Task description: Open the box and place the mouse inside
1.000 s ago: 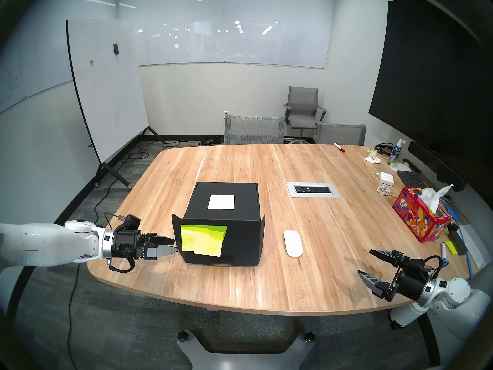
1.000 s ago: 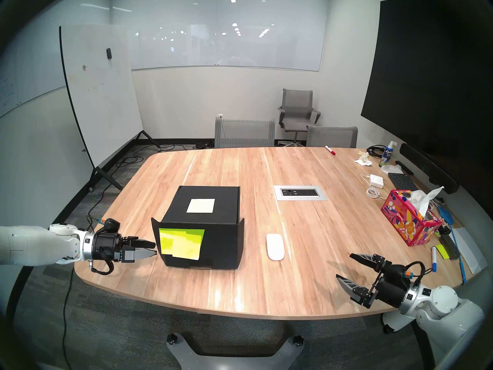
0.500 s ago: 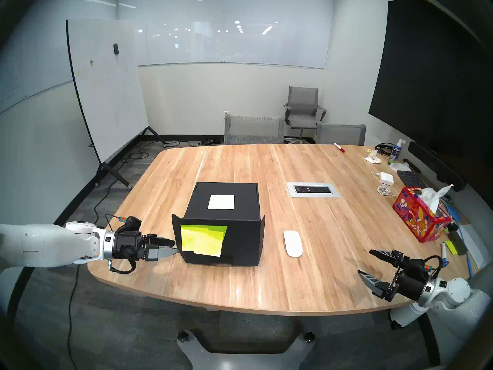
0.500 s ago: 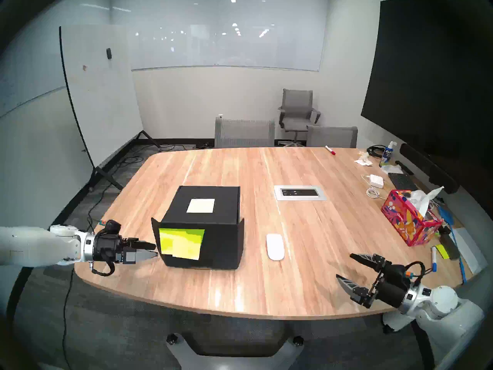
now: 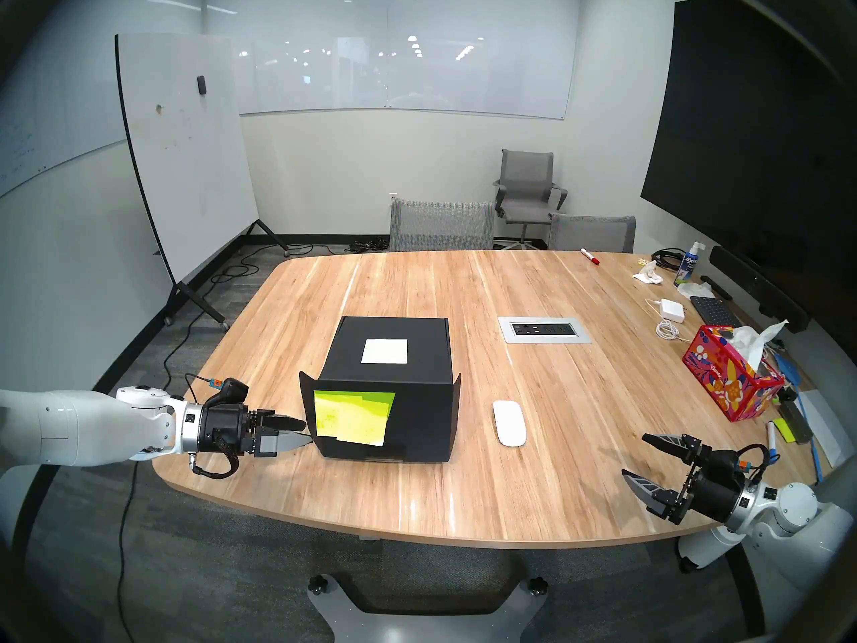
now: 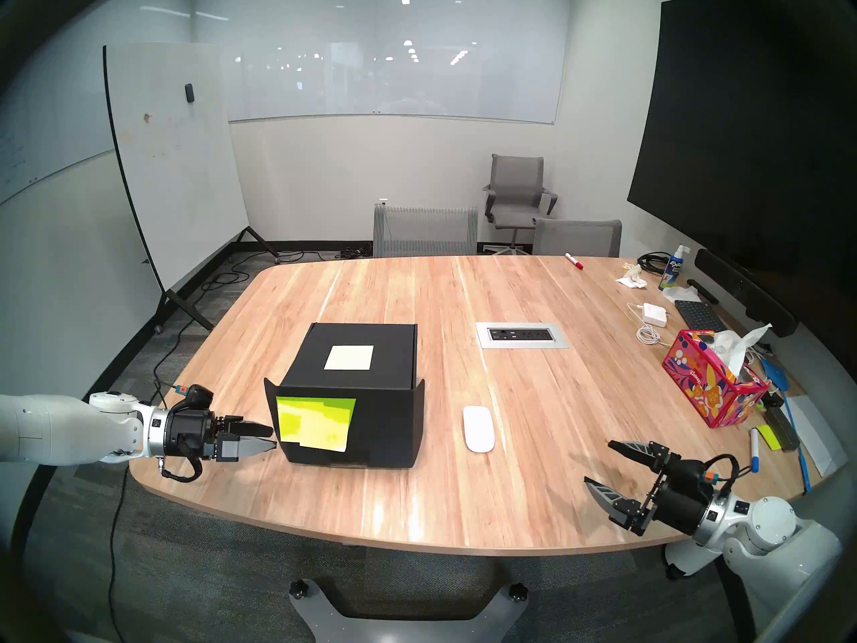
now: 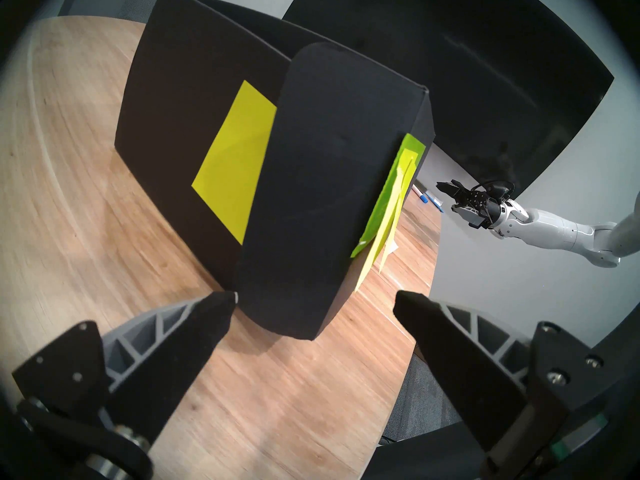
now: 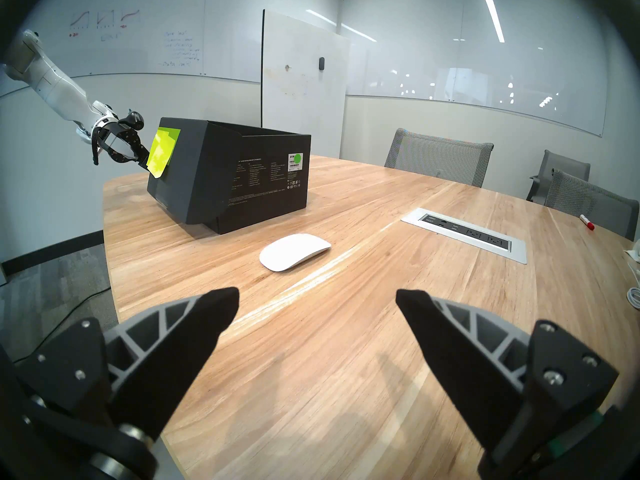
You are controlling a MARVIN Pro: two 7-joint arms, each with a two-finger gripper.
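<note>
A: What sort of room is this?

B: A meeting room. A big wooden table (image 5: 463,303) with rounded corners fills the middle, and a metal socket panel (image 5: 545,330) is set into its top.

A: And around it?

B: Two grey mesh chairs (image 5: 441,224) are pushed in at the far side, and a third office chair (image 5: 527,189) stands back by the wall. A rolling whiteboard (image 5: 185,155) leans at the left, cables trailing over the grey carpet (image 5: 139,558) below it.

A: The walls?

B: Pale, with a long glass board (image 5: 403,71) across the far one, catching reflections of ceiling lights. A large dark screen (image 5: 751,141) hangs on the right wall.
</note>
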